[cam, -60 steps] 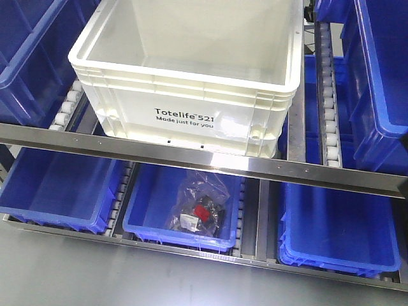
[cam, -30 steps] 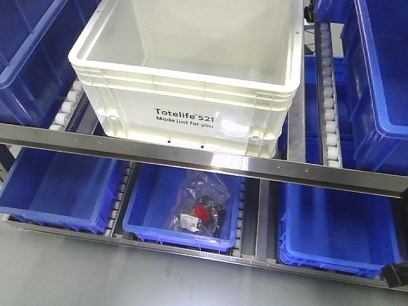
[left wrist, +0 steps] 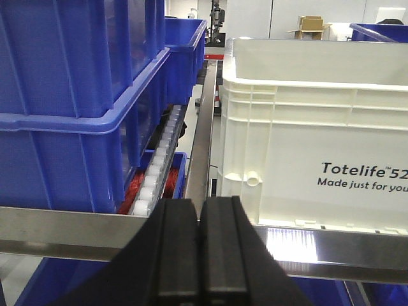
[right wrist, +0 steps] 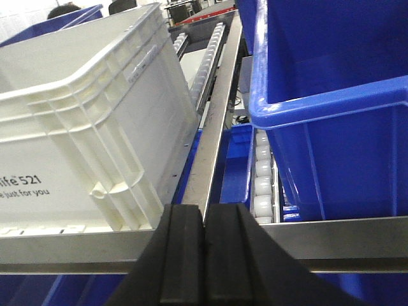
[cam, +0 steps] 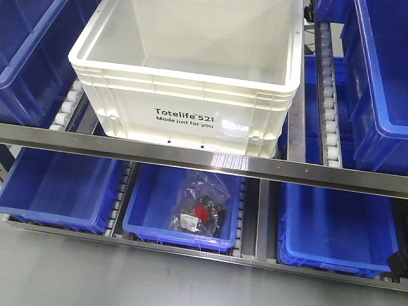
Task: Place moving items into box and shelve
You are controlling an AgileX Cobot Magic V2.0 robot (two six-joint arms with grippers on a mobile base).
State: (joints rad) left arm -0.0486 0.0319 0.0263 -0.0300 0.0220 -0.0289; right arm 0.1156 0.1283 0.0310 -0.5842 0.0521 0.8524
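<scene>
A white Totelife box [cam: 191,108] stands empty on the upper roller shelf, behind a steel rail [cam: 191,156]. A clear bag of black and red parts [cam: 199,207] lies in the middle lower blue bin [cam: 146,204]. My left gripper [left wrist: 201,205] is shut and empty, in front of the rail just left of the white box's [left wrist: 306,127] front left corner. My right gripper [right wrist: 205,211] is shut and empty, in front of the rail off the white box's [right wrist: 76,127] front right corner. The bag is hidden in both wrist views.
Blue bins flank the white box on the upper shelf, one left [cam: 25,57] and one right [cam: 382,83]. Empty blue bins sit on the lower level, left [cam: 57,185] and right [cam: 338,229]. White roller tracks [cam: 328,95] run between bins. A dark arm part [cam: 400,260] shows at the bottom right edge.
A dark arm part has come into view at the bottom right corner and now sits slightly higher and further right. The box and bag have not moved.
</scene>
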